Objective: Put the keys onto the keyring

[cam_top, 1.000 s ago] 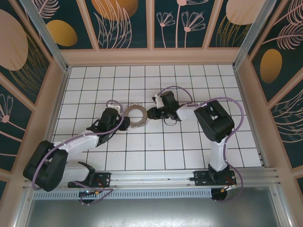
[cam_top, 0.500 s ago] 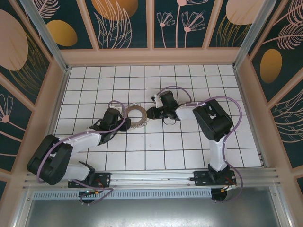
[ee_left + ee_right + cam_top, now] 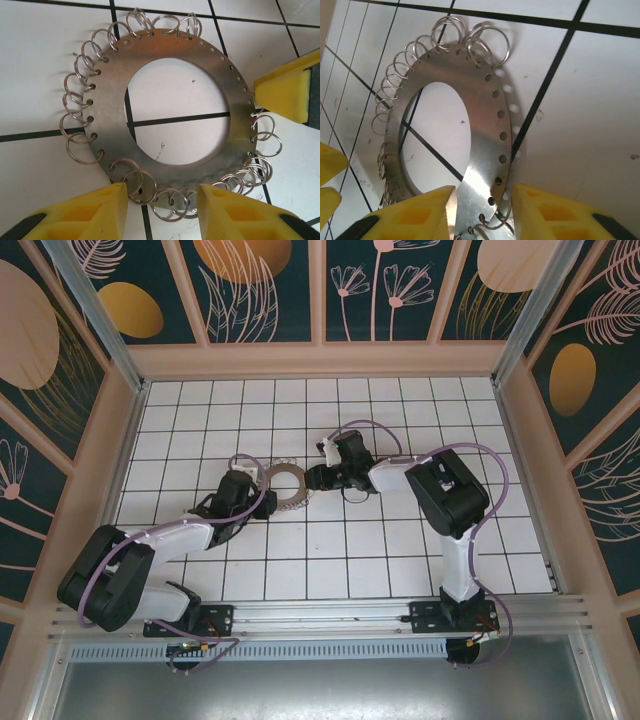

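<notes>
Right hand [image 3: 482,195], fingers spread astride the right rim of the keyring [image 3: 112,100]; left hand [image 3: 161,192], likewise spread, astride its near-left rim.

Your surface [image 3: 400,560] is white tile ruled with black grid lines. On it, a little left of centre, lies the keyring [image 3: 288,483], a flat metal disc. The lines show through its open middle, and small wire loops [image 3: 250,172] fringe its rim.

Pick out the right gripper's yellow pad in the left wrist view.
The yellow foam pad at the right edge; the left gripper's two flank the bottom.
</notes>
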`<state>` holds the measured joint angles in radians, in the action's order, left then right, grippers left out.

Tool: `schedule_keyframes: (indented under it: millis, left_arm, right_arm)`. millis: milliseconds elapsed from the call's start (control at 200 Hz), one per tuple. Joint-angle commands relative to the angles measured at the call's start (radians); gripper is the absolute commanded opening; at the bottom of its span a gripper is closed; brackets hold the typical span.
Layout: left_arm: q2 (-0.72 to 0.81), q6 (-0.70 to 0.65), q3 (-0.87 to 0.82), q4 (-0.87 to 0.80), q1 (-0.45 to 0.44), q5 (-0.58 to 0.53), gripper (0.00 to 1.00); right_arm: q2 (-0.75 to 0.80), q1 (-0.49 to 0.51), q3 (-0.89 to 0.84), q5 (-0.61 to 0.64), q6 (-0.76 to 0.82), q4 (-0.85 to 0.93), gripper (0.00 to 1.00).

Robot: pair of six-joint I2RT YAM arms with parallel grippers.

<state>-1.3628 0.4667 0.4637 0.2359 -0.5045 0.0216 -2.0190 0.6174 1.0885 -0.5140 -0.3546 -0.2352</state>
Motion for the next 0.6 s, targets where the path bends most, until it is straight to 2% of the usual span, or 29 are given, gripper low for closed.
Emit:
schedule_keyframes:
  millis: [0,160,325,596]
  left_arm:
    - [-0.012,0.022,-0.017,0.034,-0.003,0.018,0.4]
    - [-0.023,0.032,-0.023,0.052,-0.003,0.032,0.4]
    - [-0.034,0.056,-0.041,0.082,-0.004,0.058,0.38]
    - [-0.025,0.088,-0.07,0.104,-0.006,0.081,0.38]
  right_arm:
    - [-0.021,0.005,0.013,0.013,-0.002,-0.003,0.36]
    - [-0.023,0.005,0.011,0.011,-0.004,-0.006,0.34]
    - [-0.017,0.009,0.011,-0.01,-0.017,-0.022,0.25]
    - [-0.017,0.02,0.033,-0.03,-0.021,-0.036,0.22]
